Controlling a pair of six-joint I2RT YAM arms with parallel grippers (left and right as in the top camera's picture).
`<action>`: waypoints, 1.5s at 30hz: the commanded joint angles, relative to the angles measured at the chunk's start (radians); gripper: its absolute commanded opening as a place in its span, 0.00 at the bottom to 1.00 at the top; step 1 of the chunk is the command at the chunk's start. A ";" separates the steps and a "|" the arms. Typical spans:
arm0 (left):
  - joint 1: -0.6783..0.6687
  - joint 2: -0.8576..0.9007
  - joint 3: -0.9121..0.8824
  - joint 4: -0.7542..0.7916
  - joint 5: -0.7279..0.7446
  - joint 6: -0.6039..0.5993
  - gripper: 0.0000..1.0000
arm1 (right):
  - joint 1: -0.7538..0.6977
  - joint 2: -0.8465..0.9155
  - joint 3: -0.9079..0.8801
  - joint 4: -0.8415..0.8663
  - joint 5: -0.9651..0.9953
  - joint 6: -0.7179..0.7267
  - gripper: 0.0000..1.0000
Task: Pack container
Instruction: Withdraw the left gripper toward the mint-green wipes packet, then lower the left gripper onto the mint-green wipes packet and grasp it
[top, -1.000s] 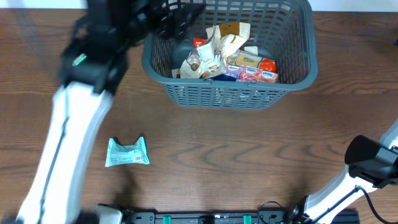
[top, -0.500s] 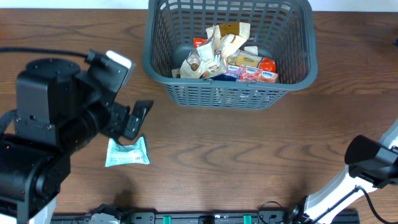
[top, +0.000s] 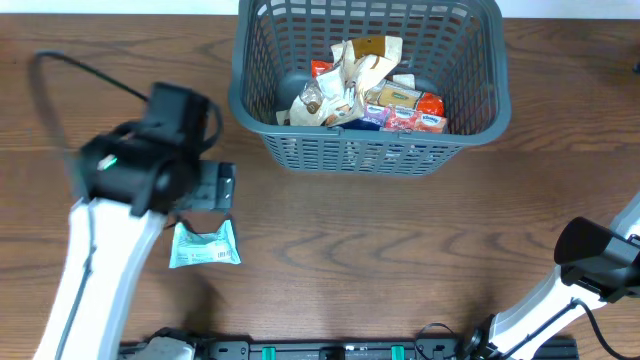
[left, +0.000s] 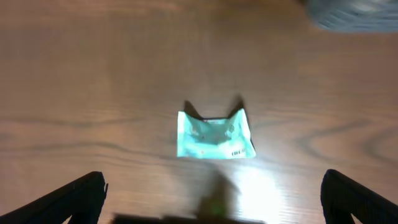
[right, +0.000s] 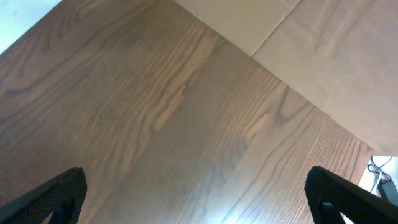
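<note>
Wooden table (top: 400, 250) bears the container (top: 370, 155), long axis left-right.

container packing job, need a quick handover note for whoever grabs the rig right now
Left gripper: open, empty, hovering over the teal snack pack, which lies flat on the table, apart from the container, off its front left.
Right gripper: open, empty, over the table near its edge.
Done: a pile of snack packs is in the container.
Left: grasp the teal pack and put it in the container.
</note>
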 joint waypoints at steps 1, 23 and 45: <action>0.013 0.086 -0.101 0.026 -0.051 -0.301 0.99 | -0.002 0.010 -0.004 0.002 0.010 0.013 0.99; 0.199 0.161 -0.166 0.099 0.203 -1.167 0.98 | -0.002 0.010 -0.004 0.002 0.011 0.013 0.99; 0.198 -0.279 -0.753 0.332 0.225 -1.331 0.99 | -0.002 0.010 -0.004 0.002 0.011 0.013 0.99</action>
